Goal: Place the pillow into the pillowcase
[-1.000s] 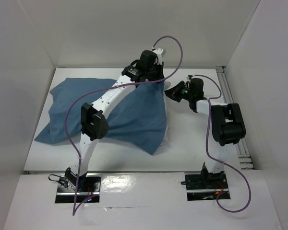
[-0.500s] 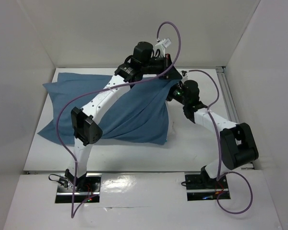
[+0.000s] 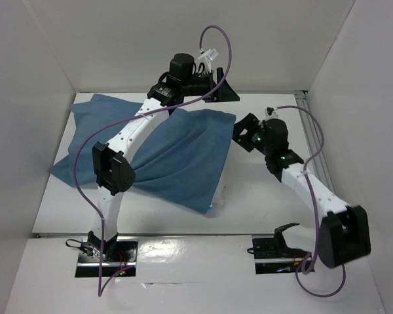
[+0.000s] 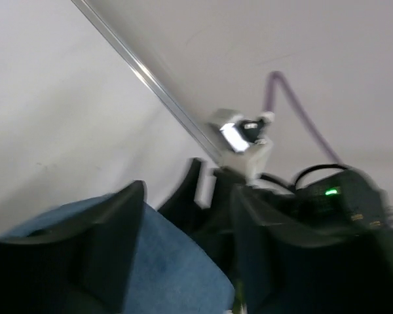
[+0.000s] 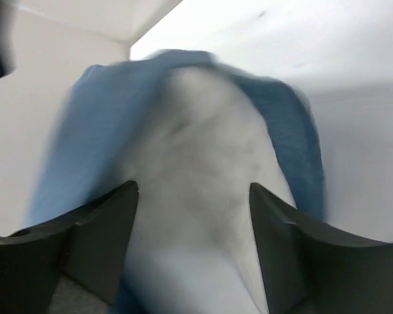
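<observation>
The dusty-blue pillowcase (image 3: 183, 157) lies spread over the left and middle of the table. Its open end faces right, and in the right wrist view the white pillow (image 5: 203, 150) shows inside the blue rim (image 5: 291, 131). From above only a pale sliver of pillow (image 3: 217, 195) peeks out at the case's right edge. My left gripper (image 3: 224, 90) hovers open at the back, just past the case's far right corner (image 4: 164, 275), holding nothing. My right gripper (image 3: 242, 131) stands open beside the case's right edge, facing the opening, and its fingers (image 5: 111, 229) are clear of the cloth.
White walls close in the table at the back and on both sides. A metal rail (image 3: 309, 124) runs along the right edge. Purple cables (image 3: 226, 46) loop above both arms. The right arm's elbow (image 3: 344, 235) sits low near the front right.
Both grippers have opened and let go of the pillowcase, which has dropped flat. The left gripper drew back toward the rear wall. The right arm drew up and back, its elbow swinging to the front right.
</observation>
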`<control>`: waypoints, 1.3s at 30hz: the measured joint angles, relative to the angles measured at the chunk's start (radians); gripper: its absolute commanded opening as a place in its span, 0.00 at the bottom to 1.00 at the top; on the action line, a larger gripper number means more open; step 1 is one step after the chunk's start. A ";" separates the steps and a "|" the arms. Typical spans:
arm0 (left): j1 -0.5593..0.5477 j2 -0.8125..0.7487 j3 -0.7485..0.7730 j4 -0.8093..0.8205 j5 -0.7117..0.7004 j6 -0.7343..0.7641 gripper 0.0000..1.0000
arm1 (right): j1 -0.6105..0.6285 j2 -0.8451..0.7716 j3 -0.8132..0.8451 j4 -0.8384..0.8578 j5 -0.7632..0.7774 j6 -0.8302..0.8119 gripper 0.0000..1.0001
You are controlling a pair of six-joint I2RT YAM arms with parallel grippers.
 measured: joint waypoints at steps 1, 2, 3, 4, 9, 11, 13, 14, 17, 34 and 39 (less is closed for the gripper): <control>0.005 0.000 0.001 -0.002 0.000 0.011 0.84 | -0.005 -0.034 -0.003 -0.061 0.019 -0.027 0.78; 0.008 -0.003 0.001 -0.003 -0.006 0.022 0.88 | -0.019 -0.105 -0.003 -0.111 0.034 -0.050 0.78; 0.008 -0.005 0.001 -0.010 -0.010 0.032 0.91 | -0.028 -0.156 -0.004 -0.164 0.051 -0.076 0.80; 0.008 -0.008 0.001 -0.017 -0.015 0.038 0.93 | -0.035 -0.201 -0.007 -0.209 0.066 -0.095 0.80; 0.002 -0.058 -0.001 -0.095 -0.038 0.102 0.92 | -0.049 -0.341 -0.066 -0.369 0.090 -0.148 0.80; -0.001 -0.117 -0.029 -0.132 -0.054 0.132 0.85 | -0.049 -0.363 -0.112 -0.409 0.066 -0.152 0.80; -0.019 -0.241 -0.147 -0.156 -0.119 0.179 0.58 | -0.049 -0.389 -0.175 -0.431 0.027 -0.150 0.80; -0.034 -0.315 -0.212 -0.175 -0.166 0.195 0.50 | -0.048 -0.404 -0.207 -0.450 0.007 -0.147 0.78; -0.128 -0.550 -0.439 -0.196 -0.324 0.253 0.42 | -0.034 -0.452 -0.278 -0.492 -0.039 -0.143 0.67; -0.758 -0.627 -1.062 -0.509 -1.072 -0.231 0.98 | -0.011 -0.401 -0.375 -0.416 -0.232 -0.117 0.81; -0.758 -0.583 -1.093 -0.491 -1.139 -0.296 0.93 | -0.011 -0.401 -0.375 -0.411 -0.244 -0.117 0.81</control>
